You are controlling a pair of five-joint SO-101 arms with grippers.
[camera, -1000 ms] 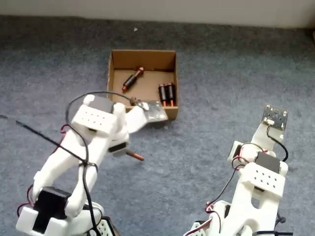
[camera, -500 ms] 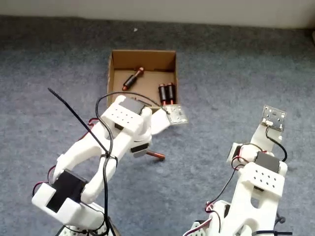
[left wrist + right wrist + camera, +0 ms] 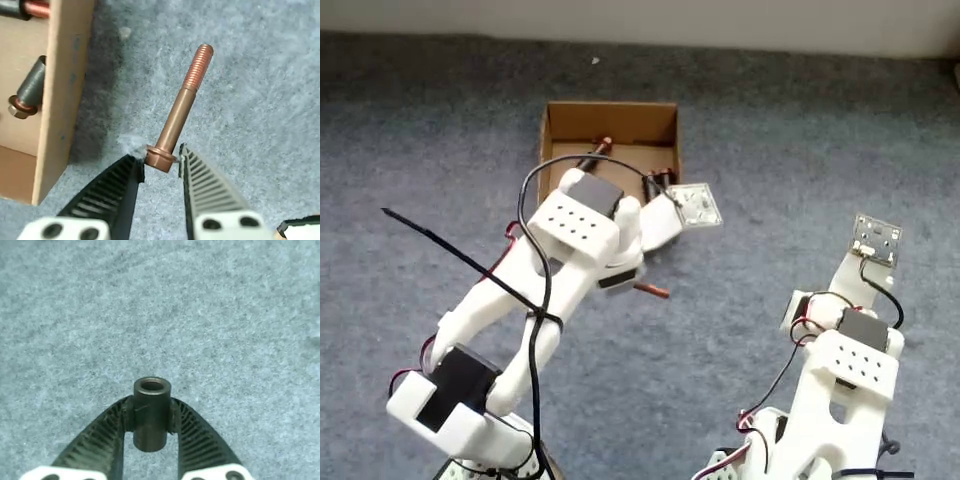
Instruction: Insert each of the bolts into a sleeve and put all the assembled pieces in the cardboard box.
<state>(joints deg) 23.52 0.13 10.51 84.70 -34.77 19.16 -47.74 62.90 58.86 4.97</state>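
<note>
Bolt (image 3: 178, 110) and sleeve (image 3: 150, 425) are well apart, each in its own gripper. The left gripper (image 3: 160, 156) is clamped on the copper-coloured bolt by its flanged head, right at the fingertips. The whole shank sticks out past the jaws, with the threaded end farthest from them, above the grey carpet (image 3: 260, 100). The right gripper (image 3: 150, 406) is clamped around the middle of the short dark sleeve. The sleeve stands upright between the ribbed fingers (image 3: 195, 440) with its open bore facing the camera. In the high view the right arm (image 3: 850, 365) is at the near right of the carpet, and the left arm (image 3: 550, 270) is angled forward and to the right from the near left. The bolt shows from under the left arm's wrist, roughly level and pointing right. Just beyond the bolt is the cardboard box (image 3: 610, 108), its near wall partly covered by the left arm; in the left wrist view the box's side wall stands just beside the held bolt. Inside the box lie assembled pieces (image 3: 592, 156), dark sleeves with copper bolt ends showing. One is slanted near the middle, and more lie against the right wall, partly hidden behind the arm. Beyond the box the carpet runs to a pale strip (image 3: 720, 25) along the far edge.
</note>
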